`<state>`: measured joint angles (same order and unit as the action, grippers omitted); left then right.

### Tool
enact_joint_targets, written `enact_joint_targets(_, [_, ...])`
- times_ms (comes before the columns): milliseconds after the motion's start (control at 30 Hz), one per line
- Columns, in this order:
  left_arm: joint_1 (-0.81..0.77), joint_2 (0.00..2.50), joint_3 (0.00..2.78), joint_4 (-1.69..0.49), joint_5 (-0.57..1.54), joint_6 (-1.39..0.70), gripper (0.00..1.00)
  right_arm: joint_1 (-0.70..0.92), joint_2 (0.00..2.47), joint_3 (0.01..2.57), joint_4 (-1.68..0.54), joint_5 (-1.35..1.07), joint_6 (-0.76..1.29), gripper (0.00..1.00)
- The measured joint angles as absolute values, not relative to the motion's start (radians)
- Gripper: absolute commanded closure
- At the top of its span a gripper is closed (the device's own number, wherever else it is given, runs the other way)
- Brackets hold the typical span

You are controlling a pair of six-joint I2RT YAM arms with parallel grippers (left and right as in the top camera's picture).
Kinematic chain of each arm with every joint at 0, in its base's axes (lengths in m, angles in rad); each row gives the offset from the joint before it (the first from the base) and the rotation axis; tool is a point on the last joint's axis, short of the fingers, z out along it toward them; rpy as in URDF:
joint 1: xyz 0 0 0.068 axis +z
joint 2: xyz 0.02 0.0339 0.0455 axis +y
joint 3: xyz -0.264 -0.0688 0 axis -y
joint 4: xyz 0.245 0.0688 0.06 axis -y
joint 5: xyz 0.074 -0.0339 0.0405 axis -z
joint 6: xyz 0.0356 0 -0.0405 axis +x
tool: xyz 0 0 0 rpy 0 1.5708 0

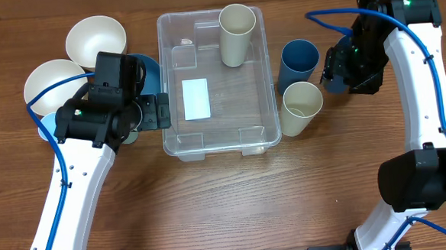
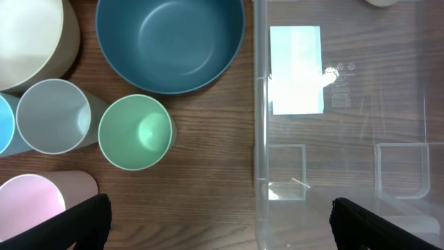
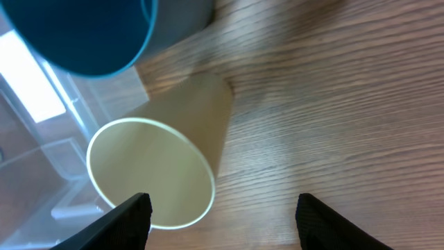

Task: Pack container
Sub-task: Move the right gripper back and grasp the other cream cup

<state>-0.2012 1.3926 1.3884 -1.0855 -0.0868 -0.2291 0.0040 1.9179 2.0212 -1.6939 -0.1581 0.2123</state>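
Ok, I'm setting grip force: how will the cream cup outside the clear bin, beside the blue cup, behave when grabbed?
Likely light: the cream cup looks empty. Tall and narrowing toward its base, it may tip against the blue cup close by if pushed sideways. Its smooth tapered wall could slide in the right gripper.

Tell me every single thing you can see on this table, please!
container: 1, clear, middle of the table
label: 1, white, on the container's base
inside cup: 1, cream, upright in the container's far right corner
outside cup: 1, cream, right of the container
dark blue cups: 2, right of the container
cream bowls: 2, far left; second one
blue bowl: 1, left of the container
grey cup, green cup, pink cup, light blue cup: 1 each, near the blue bowl
table: 1, brown wood
left gripper: open, over the container's left edge
right gripper: open, by the outside cup
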Motion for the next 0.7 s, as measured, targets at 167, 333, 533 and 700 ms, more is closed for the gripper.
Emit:
enact_joint_targets(167, [-0.201,1.393,1.388,-1.085,-0.087,-0.229,0.00,0.064,1.918,2.020,-1.694,-0.177,0.197,0.31])
enact_joint_targets(333, [-0.201,1.393,1.388,-1.086,-0.087,-0.229,0.00,0.093,1.918,2.019,-1.695,-0.143,0.208,0.31])
enact_joint_targets(533, [-0.201,1.393,1.388,-1.086,-0.087,-0.229,0.00,0.092,1.918,1.906,-1.660,-0.124,0.213,0.45])
enact_joint_targets(700, [-0.201,1.393,1.388,-1.087,-0.087,-0.229,0.00,0.092,1.918,1.792,-1.586,-0.123,0.222,0.63])
